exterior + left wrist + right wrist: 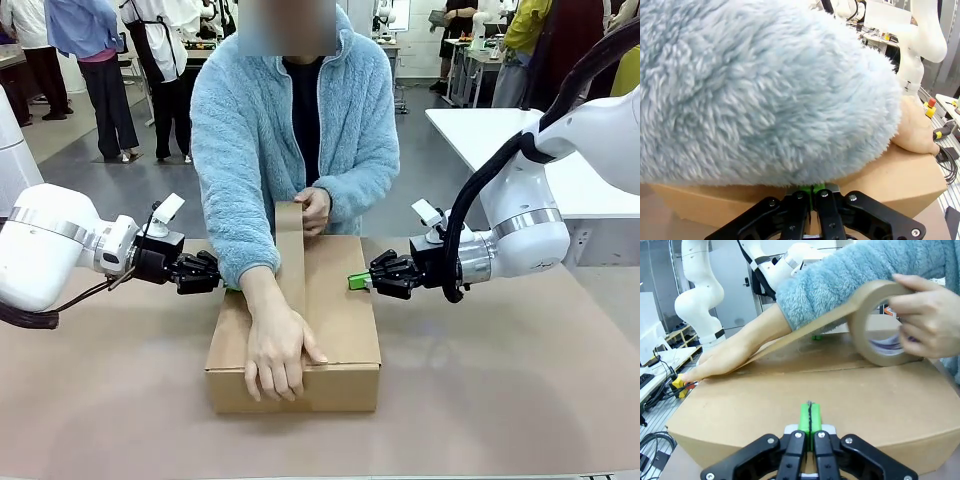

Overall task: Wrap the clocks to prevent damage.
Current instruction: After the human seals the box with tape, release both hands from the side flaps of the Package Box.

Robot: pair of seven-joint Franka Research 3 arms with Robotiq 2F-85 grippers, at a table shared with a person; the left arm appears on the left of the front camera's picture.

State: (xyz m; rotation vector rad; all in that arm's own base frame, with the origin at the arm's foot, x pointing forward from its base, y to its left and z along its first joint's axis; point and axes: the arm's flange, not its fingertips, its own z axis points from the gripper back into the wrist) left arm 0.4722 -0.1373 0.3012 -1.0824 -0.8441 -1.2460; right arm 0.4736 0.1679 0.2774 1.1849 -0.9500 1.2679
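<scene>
A closed brown cardboard box (300,325) is seen at the centre of the front view, on the brownish table (500,400). A strip of brown tape (290,265) is being laid along the middle of its top by the person: one hand (280,350) is pressed on the strip at the near edge of the box, in the lower middle of the frame, while the other hand (315,210) holds the tape roll (880,325) at the far edge, seen at the upper right of the right wrist view. The left gripper (215,275) is held at the left side of the box, partly behind the person's fluffy blue sleeve (235,180), with its green pads pressed together on nothing; whether they touch the box cannot be told. The right gripper (358,282) is held at the right side of the box, likewise closed and empty, its pads just at the box's edge. No bubble-wrap bundle is visible; the clocks are judged to lie inside the box, though this cannot be confirmed. The wrapping is therefore judged finished and the packing far along: the lid is shut and the first strip held down at the near edge only. What seems left is the pressing down and cutting of the tape and perhaps further strips.
</scene>
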